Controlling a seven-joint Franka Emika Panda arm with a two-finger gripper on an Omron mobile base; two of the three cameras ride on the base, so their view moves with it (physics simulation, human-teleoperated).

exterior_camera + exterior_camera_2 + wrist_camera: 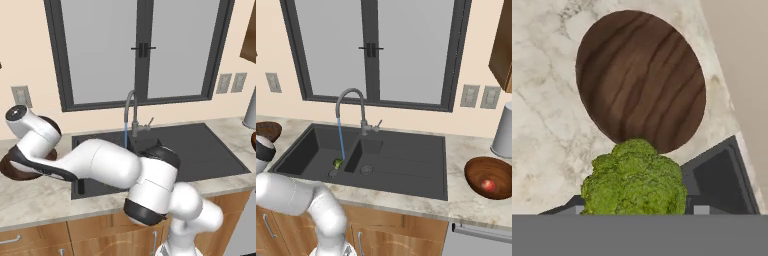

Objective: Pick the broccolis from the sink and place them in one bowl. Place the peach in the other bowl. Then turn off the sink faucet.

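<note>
The claw (634, 212) is clamped on a broccoli floret (634, 185) (fingertips hidden behind it), held above the brown bowl (639, 80) on the counter (542, 125). A second floret (337, 163) lies in the sink (406, 165) under the running faucet (351, 107); the peach (487, 185) sits in the other bowl (476, 172).

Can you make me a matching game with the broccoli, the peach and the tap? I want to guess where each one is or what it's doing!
Things:
1. broccoli in the fingers
2. second broccoli
3. peach
4. faucet

Places or states:
A. in the right-hand bowl
B. running water
C. in the sink, by the stream
D. over the empty left bowl

Pairs: 1-D, 2-C, 3-A, 4-B
</note>
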